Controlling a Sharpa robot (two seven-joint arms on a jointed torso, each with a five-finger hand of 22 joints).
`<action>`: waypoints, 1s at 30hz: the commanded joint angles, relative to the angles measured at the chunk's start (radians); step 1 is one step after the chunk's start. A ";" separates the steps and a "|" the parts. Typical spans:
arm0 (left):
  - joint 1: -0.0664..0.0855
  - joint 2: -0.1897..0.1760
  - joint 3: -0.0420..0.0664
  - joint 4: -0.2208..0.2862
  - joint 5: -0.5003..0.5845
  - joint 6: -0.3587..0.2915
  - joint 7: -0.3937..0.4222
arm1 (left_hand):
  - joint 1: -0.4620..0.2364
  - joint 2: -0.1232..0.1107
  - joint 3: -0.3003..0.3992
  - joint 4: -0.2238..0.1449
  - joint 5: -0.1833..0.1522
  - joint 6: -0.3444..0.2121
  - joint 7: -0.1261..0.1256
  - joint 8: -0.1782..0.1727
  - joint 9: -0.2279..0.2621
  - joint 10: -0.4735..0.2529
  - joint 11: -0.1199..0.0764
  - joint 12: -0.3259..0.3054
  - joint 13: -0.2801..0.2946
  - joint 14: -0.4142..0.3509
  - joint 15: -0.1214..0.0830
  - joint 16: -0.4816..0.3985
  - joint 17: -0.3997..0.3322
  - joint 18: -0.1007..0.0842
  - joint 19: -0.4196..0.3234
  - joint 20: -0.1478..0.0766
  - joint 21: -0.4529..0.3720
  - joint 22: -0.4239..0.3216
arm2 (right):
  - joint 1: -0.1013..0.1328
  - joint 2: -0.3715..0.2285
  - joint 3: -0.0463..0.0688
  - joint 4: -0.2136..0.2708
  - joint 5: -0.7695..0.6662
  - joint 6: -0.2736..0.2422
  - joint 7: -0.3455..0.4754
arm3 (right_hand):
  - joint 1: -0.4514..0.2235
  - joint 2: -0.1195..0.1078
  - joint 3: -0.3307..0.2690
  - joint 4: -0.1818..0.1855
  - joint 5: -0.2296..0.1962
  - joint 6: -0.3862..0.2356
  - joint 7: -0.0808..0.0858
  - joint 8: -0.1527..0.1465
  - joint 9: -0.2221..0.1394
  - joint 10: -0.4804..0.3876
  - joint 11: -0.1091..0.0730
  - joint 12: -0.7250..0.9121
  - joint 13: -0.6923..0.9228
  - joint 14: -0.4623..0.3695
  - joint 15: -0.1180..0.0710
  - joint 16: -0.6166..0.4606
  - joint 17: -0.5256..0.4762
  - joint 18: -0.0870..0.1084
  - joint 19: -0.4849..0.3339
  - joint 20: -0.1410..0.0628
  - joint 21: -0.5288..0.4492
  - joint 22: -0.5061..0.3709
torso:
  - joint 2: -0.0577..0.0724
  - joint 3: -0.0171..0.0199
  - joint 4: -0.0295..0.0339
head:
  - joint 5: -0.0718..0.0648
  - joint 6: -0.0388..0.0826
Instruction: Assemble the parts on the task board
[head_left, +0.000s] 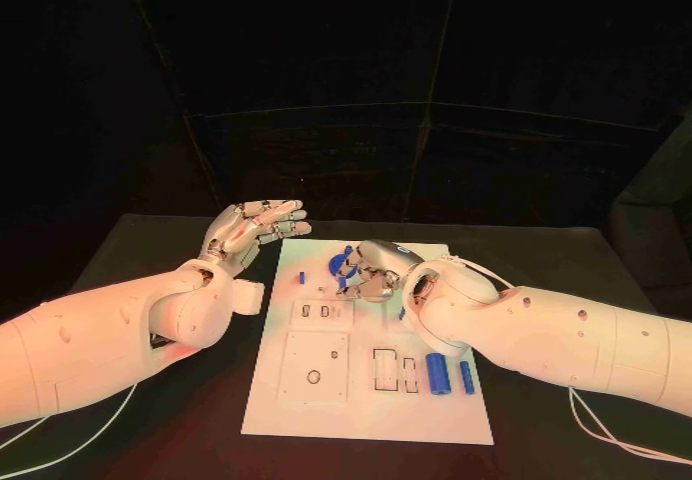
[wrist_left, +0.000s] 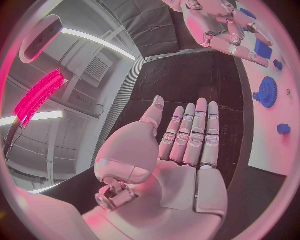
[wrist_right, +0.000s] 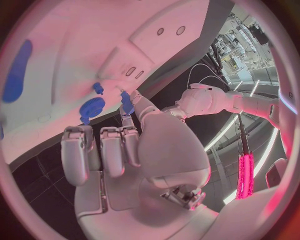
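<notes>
The white task board (head_left: 368, 405) lies in the middle of the black table. My right hand (head_left: 381, 268) hovers over its far part and pinches a small blue part (wrist_right: 127, 103) between thumb and a finger, with the other fingers (wrist_right: 103, 150) curled in. Right beside that hand lies a blue gear (head_left: 343, 264) (wrist_right: 92, 109) (wrist_left: 267, 92). A small blue peg (head_left: 303, 277) stands on the board to its left. Two blue cylinders (head_left: 436, 373) (head_left: 467, 377) lie near the board's right edge. My left hand (head_left: 257, 232) (wrist_left: 187, 145) is held flat and empty, off the board's far left corner.
The board carries raised white blocks with slots (head_left: 315, 363) (head_left: 387, 368) in its near half. Black tabletop (head_left: 173, 250) surrounds the board. A white cable (head_left: 620, 445) runs along the table under my right arm.
</notes>
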 joint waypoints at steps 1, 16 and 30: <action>0.003 0.004 0.001 -0.001 0.003 0.012 0.007 | 0.000 0.001 -0.002 -0.004 0.000 0.001 0.012 -0.007 -0.001 0.002 0.002 -0.005 0.000 0.010 0.000 -0.005 0.000 0.006 0.004 0.005 -0.007 -0.002 | -0.009 0.021 0.000 -0.005 -0.069 0.037 -0.032 | -0.010 -0.001 0.007 0.002 0.007 0.008 -0.007 0.004 0.000 0.049 0.002 -0.004 0.168 0.076 -0.002 0.003 0.138 -0.009 0.086 -0.001 0.000 0.240 | 0.001 0.0006 -0.0005 | 0.006 -0.002; 0.003 0.012 0.001 -0.005 0.003 0.014 0.006 | 0.000 0.001 -0.002 -0.004 0.000 0.001 0.012 -0.007 -0.001 0.002 0.002 -0.005 0.000 0.010 0.000 -0.005 0.000 0.006 0.004 0.005 -0.007 -0.002 | -0.034 0.069 -0.001 -0.027 -0.106 0.063 -0.057 | -0.016 -0.006 0.011 0.000 0.012 0.005 -0.005 0.001 -0.001 0.049 0.004 -0.005 0.168 0.075 0.000 0.001 0.134 -0.008 0.083 0.000 -0.002 0.236 | 0.002 0.0019 0.0004 | 0.019 -0.012; 0.003 0.015 0.001 -0.009 0.003 0.015 0.004 | 0.001 0.001 -0.002 -0.004 0.000 0.001 0.012 -0.007 -0.001 0.002 0.002 -0.005 0.000 0.010 0.000 -0.006 0.000 0.006 0.004 0.005 -0.007 -0.002 | -0.044 0.073 -0.002 -0.037 -0.139 0.109 -0.048 | -0.025 -0.015 0.013 -0.002 0.012 0.002 -0.002 -0.002 -0.003 0.049 0.006 -0.005 0.168 0.075 0.002 0.001 0.135 -0.008 0.083 0.002 -0.002 0.236 | 0.002 0.0036 -0.0029 | 0.025 -0.022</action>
